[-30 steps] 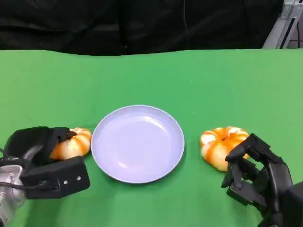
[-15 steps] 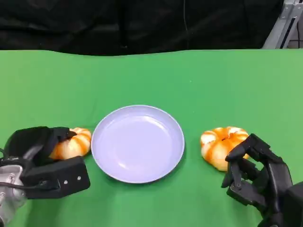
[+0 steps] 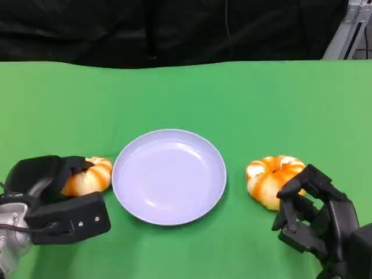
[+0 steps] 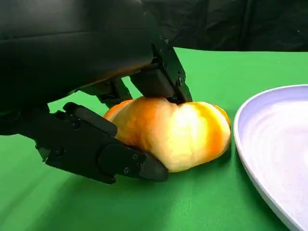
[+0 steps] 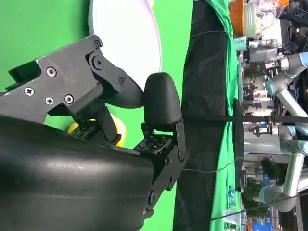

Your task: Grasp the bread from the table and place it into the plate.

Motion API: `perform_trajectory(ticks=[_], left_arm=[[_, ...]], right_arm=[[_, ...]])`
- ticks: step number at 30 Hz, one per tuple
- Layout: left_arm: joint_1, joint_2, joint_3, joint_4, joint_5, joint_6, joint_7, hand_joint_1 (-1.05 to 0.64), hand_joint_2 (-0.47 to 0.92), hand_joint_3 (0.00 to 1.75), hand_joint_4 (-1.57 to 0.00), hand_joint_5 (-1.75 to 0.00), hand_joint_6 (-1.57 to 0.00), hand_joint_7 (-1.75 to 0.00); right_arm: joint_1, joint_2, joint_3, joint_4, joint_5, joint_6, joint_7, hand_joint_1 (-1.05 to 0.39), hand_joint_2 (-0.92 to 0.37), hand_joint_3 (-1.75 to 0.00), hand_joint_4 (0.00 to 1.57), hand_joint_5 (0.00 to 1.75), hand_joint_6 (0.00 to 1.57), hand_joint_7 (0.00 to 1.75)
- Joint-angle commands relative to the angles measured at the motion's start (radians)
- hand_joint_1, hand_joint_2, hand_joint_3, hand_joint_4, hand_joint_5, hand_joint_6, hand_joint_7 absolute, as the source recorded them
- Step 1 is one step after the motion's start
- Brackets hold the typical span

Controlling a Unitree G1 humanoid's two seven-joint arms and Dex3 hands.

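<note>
The green cloth-covered counter (image 3: 186, 93) carried a round pale-lavender plate (image 3: 169, 176). Left of it lay a lobed, glossy orange-and-cream bread roll (image 3: 90, 176), gripped by the left robot hand (image 3: 55, 195). A second matching roll (image 3: 272, 179) lay right, beside the right robot hand (image 3: 314, 212), its fingers spread, holding nothing.

L hand (image 3: 43, 189) covers the near-left part of the left bun (image 3: 90, 176); in the left wrist view the plate (image 4: 276, 144) is cut off by the frame edge. R hand (image 3: 314, 218) hides the near edge of the right bun (image 3: 272, 177), and whether it touches can't be told. In the right wrist view, that bun (image 5: 119, 132) is just a yellow sliver behind the fingers (image 5: 161, 103).
</note>
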Motion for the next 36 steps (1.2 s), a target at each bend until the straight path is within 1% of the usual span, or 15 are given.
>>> perform_trajectory(ticks=[1,2,3,4,6,12,36], left_arm=[[0.028,0.018,0.021,-0.007,-0.026,0.0,-0.007,-0.1,0.92,0.33,-0.7,-1.04,-1.06,-0.28],[0.03,0.02,0.036,-0.018,-0.041,-0.006,-0.007,-0.06,0.92,0.23,-0.59,-1.44,-0.77,-0.93],[0.032,0.021,0.045,-0.027,-0.052,-0.01,-0.008,-0.05,0.92,0.18,-0.54,-1.62,-0.58,-1.33],[0.033,0.022,0.051,-0.034,-0.058,-0.011,-0.009,-0.05,0.92,0.16,-0.52,-1.68,-0.51,-1.47],[0.035,0.022,0.052,-0.038,-0.059,-0.01,-0.011,-0.04,0.92,0.15,-0.5,-1.73,-0.45,-1.59],[0.038,0.023,0.054,-0.043,-0.06,-0.008,-0.014,-0.04,0.92,0.14,-0.5,-1.75,-0.43,-1.63],[0.04,0.023,0.056,-0.047,-0.059,-0.007,-0.016,-0.04,0.92,0.14,-0.5,-1.75,-0.42,-1.64]], right_arm=[[-0.002,-0.008,-0.007,-0.006,0.007,-0.005,0.0,-0.14,-0.63,-1.09,0.83,1.75,0.62,1.61],[-0.001,-0.009,-0.006,-0.006,0.006,-0.008,0.001,-0.14,-0.63,-1.09,0.83,1.75,0.62,1.61],[-0.001,-0.01,-0.006,-0.007,0.006,-0.009,0.002,-0.14,-0.63,-1.09,0.83,1.75,0.62,1.61],[0.0,-0.01,-0.006,-0.007,0.006,-0.01,0.003,-0.14,-0.64,-1.09,0.83,1.75,0.62,1.61],[0.0,-0.01,-0.006,-0.007,0.006,-0.01,0.003,-0.14,-0.64,-1.09,0.83,1.75,0.62,1.61],[0.0,-0.01,-0.006,-0.007,0.006,-0.01,0.003,-0.14,-0.63,-1.1,0.83,1.75,0.62,1.62],[0.0,-0.01,-0.006,-0.007,0.005,-0.01,0.003,-0.14,-0.63,-1.1,0.83,1.75,0.61,1.62]])
